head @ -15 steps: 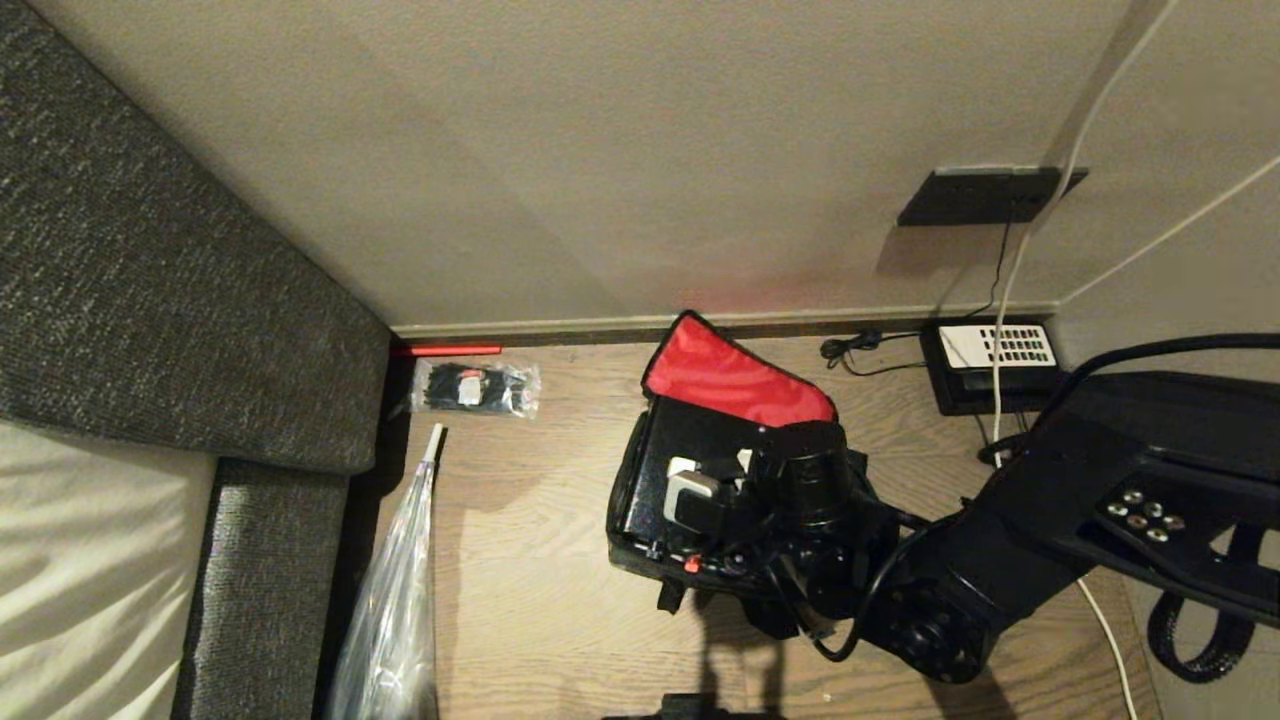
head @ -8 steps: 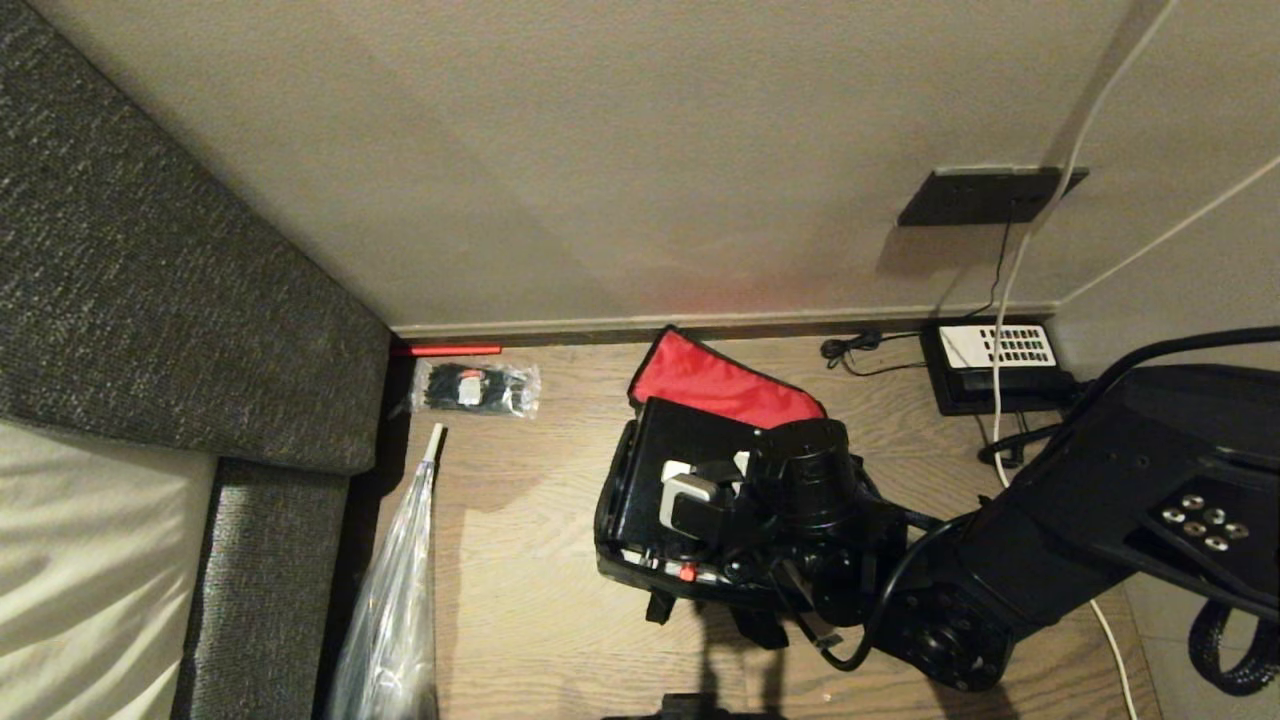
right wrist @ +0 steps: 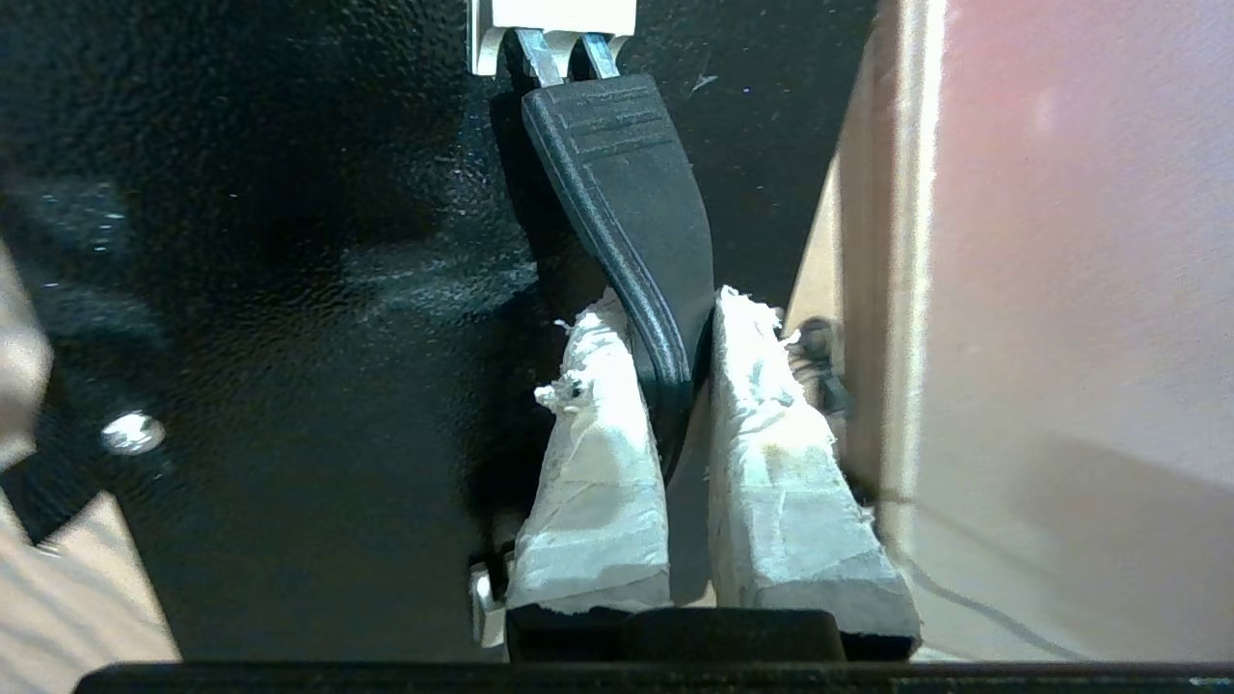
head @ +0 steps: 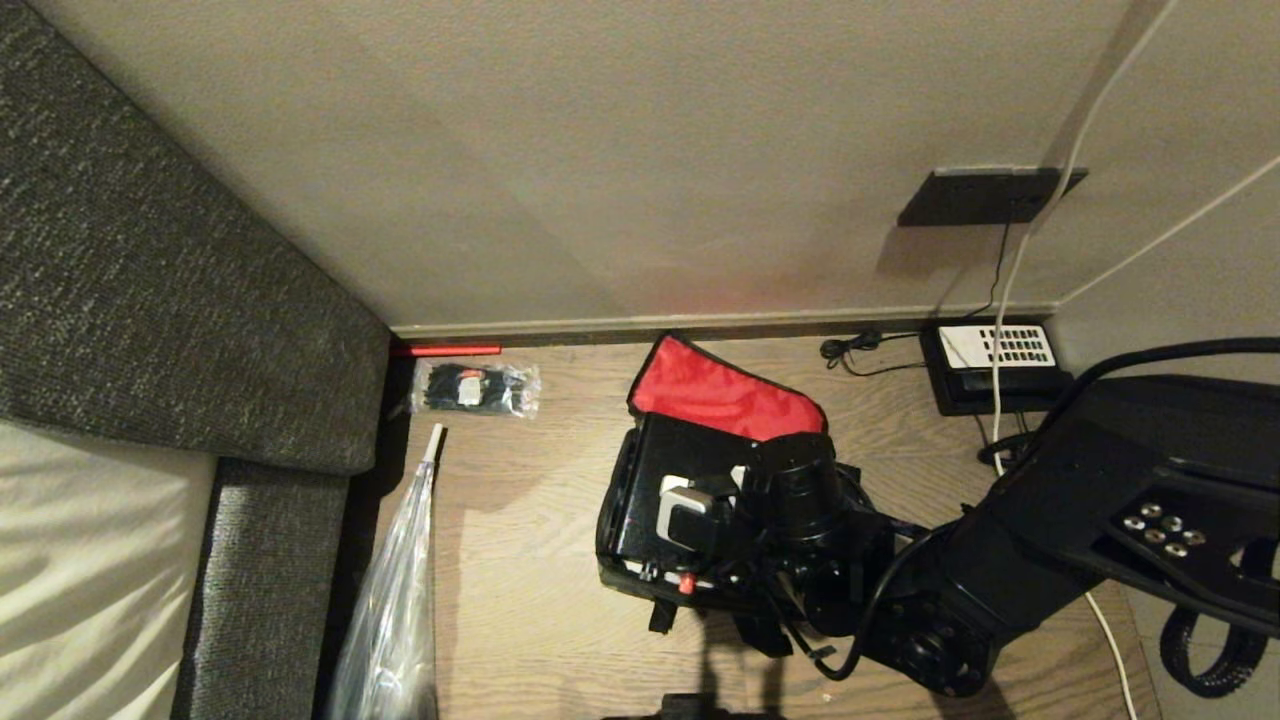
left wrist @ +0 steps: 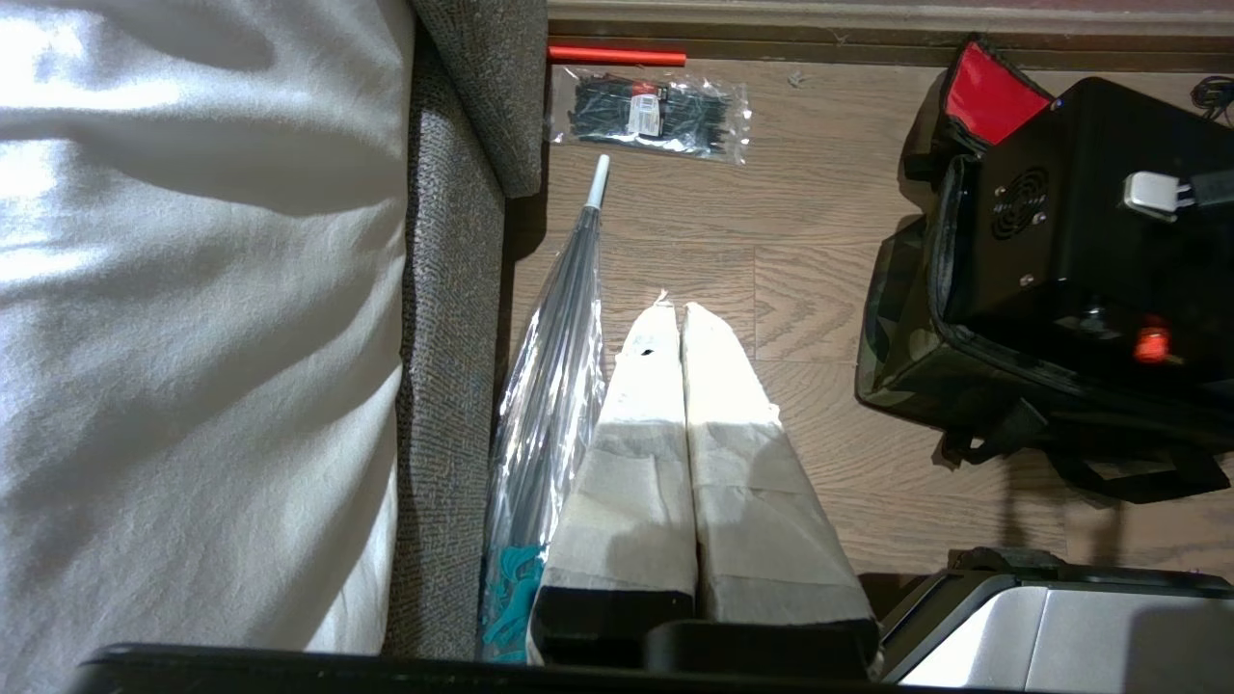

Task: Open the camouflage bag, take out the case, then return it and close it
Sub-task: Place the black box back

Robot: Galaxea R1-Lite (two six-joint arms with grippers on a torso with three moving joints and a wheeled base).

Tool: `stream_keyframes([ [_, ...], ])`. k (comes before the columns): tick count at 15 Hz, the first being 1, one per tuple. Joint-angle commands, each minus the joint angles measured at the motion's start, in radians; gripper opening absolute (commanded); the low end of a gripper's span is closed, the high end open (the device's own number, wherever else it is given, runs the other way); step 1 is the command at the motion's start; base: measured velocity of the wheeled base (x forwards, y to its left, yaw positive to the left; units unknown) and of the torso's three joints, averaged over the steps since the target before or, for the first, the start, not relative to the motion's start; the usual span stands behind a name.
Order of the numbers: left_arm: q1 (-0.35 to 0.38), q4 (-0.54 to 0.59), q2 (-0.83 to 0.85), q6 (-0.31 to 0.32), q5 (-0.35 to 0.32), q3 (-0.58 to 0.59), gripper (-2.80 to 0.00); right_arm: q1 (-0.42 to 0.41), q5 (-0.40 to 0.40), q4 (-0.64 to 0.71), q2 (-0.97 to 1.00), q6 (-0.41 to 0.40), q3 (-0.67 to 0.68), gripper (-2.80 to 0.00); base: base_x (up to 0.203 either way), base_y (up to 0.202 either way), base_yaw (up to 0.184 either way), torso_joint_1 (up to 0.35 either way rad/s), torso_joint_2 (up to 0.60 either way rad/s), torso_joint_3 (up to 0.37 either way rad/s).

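The left gripper is idling, pressed shut, at the floor's six o'clock. At centre, the right gripper is pinching the case's handle, half inside the bag. Lift straight, clearing the lid at twelve.

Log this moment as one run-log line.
right gripper: shut on case handle | black case: standing in camouflage bag, lid open | left gripper: shut, idle above floor
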Motion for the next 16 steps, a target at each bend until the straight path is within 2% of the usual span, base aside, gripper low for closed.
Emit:
stream_keyframes([
  [1,0.0,0.0,-0.002,0.0,0.0,0.003,-2.8,-0.001,-0.003,-0.01,0.047,0.014,-0.003,-2.8,0.0,0.0,0.0,0.0,0.0,0.0],
  [4,0.0,0.0,-0.002,0.0,0.0,0.003,-2.8,-0.006,-0.002,-0.024,0.082,0.036,-0.017,-2.8,0.0,0.0,0.0,0.0,0.0,0.0],
  [9,0.0,0.0,-0.002,0.0,0.0,0.003,-2.8,-0.023,-0.005,-0.126,0.185,0.043,-0.027,-2.8,0.0,0.0,0.0,0.0,0.0,0.0],
  [16,0.0,0.0,-0.002,0.0,0.0,0.003,-2.8,-0.059,-0.01,-0.176,0.196,0.032,-0.06,-2.8,0.0,0.0,0.0,0.0,0.0,0.0],
])
